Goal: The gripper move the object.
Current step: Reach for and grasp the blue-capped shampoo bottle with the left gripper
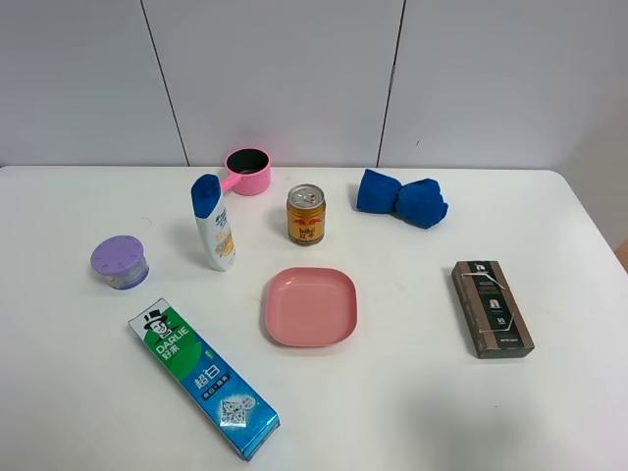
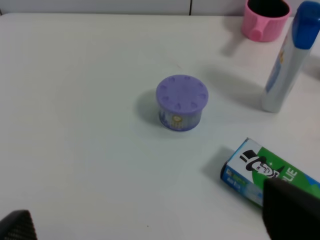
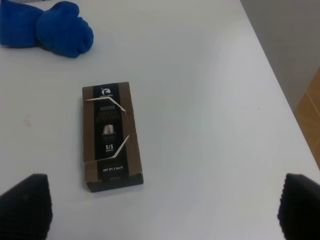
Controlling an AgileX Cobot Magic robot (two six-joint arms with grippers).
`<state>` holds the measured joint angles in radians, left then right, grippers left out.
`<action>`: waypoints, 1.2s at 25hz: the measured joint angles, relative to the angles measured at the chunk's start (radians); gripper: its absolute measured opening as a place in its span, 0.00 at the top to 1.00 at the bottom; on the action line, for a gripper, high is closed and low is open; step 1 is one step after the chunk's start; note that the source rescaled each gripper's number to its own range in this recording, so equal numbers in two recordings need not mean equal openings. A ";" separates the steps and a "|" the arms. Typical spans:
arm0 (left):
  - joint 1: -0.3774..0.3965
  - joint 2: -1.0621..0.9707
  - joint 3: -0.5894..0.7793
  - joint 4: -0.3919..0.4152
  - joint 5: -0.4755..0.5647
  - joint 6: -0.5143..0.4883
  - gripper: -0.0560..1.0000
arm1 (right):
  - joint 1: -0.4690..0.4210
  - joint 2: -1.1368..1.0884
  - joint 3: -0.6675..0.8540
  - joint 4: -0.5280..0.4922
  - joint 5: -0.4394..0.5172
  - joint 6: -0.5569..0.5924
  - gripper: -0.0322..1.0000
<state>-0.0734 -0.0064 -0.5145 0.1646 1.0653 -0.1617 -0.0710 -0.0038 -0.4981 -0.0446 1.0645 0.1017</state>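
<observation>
The white bottle [image 1: 215, 224] with a blue cap and an orange-yellow label stands upright on the white table, left of the gold can. It also shows in the left wrist view [image 2: 287, 60], standing apart from everything. My left gripper [image 2: 152, 220] is open and empty, well short of the bottle, with the purple jar ahead of and well below its spread fingertips [image 2: 290, 210]. My right gripper [image 3: 162, 207] is open and empty over the right side of the table, near the brown box. Neither arm shows in the exterior high view.
A gold can [image 1: 305, 214], a pink cup [image 1: 246, 171], a pink plate [image 1: 310, 306], a purple jar [image 1: 120, 262], a toothpaste box [image 1: 201, 378], a blue cloth [image 1: 400, 198] and a brown box [image 1: 492, 307] lie on the table [image 1: 412, 392]. The table's right edge [image 3: 280, 85] is close to the brown box.
</observation>
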 joint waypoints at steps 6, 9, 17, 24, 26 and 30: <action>0.000 0.000 0.000 0.000 0.000 0.000 0.00 | 0.000 0.000 0.000 0.000 0.000 0.000 0.00; 0.000 0.000 0.000 0.000 0.000 0.000 0.00 | 0.000 0.000 0.000 0.000 0.000 0.000 0.00; 0.000 0.000 0.000 0.000 0.000 0.000 0.00 | 0.000 0.000 0.000 0.000 0.000 0.000 0.00; 0.000 0.000 0.000 0.001 -0.001 0.000 0.00 | 0.000 0.000 0.000 0.000 0.000 0.000 0.00; 0.000 0.000 -0.006 0.000 -0.020 0.012 0.00 | 0.000 0.000 0.000 0.000 0.000 0.000 0.00; 0.000 0.056 -0.060 -0.038 -0.171 0.062 0.00 | 0.000 0.000 0.000 0.000 0.000 0.000 0.00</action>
<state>-0.0734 0.0492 -0.5747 0.1269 0.8943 -0.0998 -0.0710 -0.0038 -0.4981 -0.0446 1.0645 0.1017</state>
